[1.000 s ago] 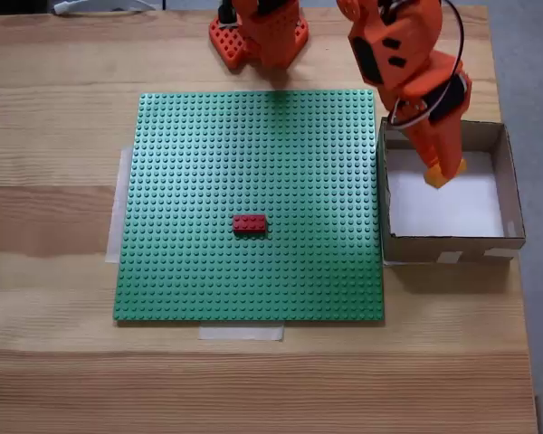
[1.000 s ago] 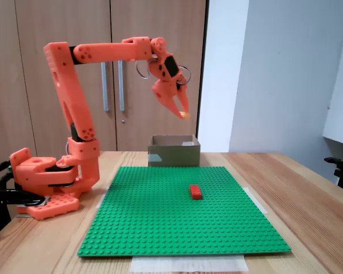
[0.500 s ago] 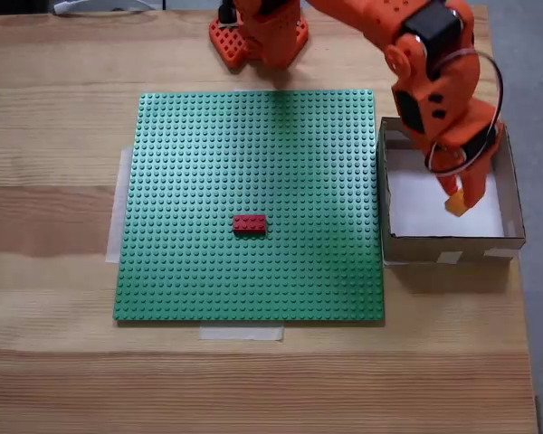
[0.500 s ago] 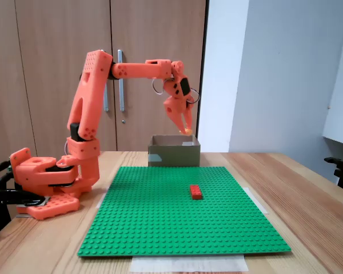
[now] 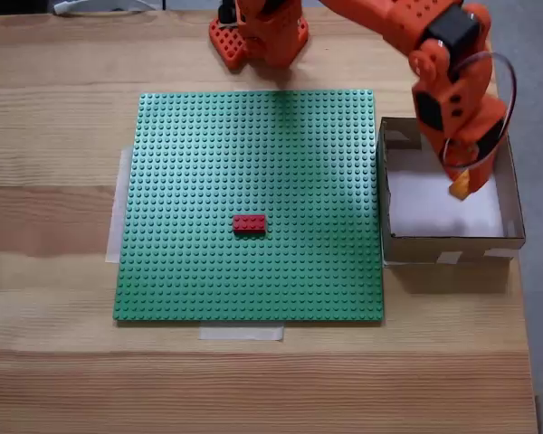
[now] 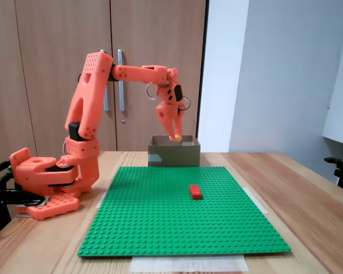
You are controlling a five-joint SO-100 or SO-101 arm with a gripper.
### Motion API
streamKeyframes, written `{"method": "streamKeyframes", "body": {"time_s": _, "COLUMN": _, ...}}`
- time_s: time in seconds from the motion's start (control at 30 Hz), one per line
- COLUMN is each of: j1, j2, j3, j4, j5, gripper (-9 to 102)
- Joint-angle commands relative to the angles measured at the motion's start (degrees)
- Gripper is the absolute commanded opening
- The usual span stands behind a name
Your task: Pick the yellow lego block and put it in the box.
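The yellow lego block (image 5: 461, 186) (image 6: 175, 137) is pinched at the tips of my orange gripper (image 5: 462, 182) (image 6: 175, 135), which is shut on it. Gripper and block hang over the box (image 5: 400, 241) (image 6: 172, 154), a shallow brown cardboard square with a white bottom, standing right of the green baseplate in a fixed view. From the front, the block sits just at the level of the box's top rim, inside its outline.
A red brick (image 5: 249, 222) (image 6: 196, 192) is stuck on the green studded baseplate (image 5: 208, 145) (image 6: 160, 228). My arm's orange base (image 5: 258, 32) (image 6: 43, 180) stands beyond the plate. Tape strips hold the plate to the wooden table.
The arm has swung further over the box and lowered, bringing the yellow block from high above the box's near wall down to its rim. The red brick has not moved.
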Motion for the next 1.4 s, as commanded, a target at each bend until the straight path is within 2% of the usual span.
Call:
{"method": "streamKeyframes", "body": {"time_s": 0.0, "j1": 1.2, "j2": -0.5, "j3": 3.3, "j4": -3.3, "j5": 0.0, "gripper": -1}}
{"method": "streamKeyframes", "body": {"time_s": 0.23, "j1": 2.0, "j2": -2.5, "j3": 9.9, "j4": -9.8, "j5": -1.3, "gripper": -1}}
{"method": "streamKeyframes", "body": {"time_s": 0.53, "j1": 1.8, "j2": -1.8, "j3": 10.3, "j4": -11.6, "j5": -3.8, "gripper": 1}}
{"method": "streamKeyframes", "body": {"time_s": 0.63, "j1": 1.5, "j2": -0.7, "j3": 12.5, "j4": -13.2, "j5": -4.0, "gripper": 9}}
{"method": "streamKeyframes", "body": {"time_s": 0.7, "j1": 1.5, "j2": 0.4, "j3": 13.7, "j4": -13.8, "j5": -2.8, "gripper": 18}}
{"method": "streamKeyframes", "body": {"time_s": 0.83, "j1": 1.1, "j2": 3.5, "j3": 14.3, "j4": -12.0, "j5": -1.3, "gripper": 24}}
{"method": "streamKeyframes", "body": {"time_s": 1.17, "j1": 1.2, "j2": 16.8, "j3": 15.0, "j4": -10.2, "j5": -0.6, "gripper": 21}}
{"method": "streamKeyframes", "body": {"time_s": 1.37, "j1": 1.6, "j2": 28.6, "j3": 21.0, "j4": -11.9, "j5": -1.9, "gripper": 17}}
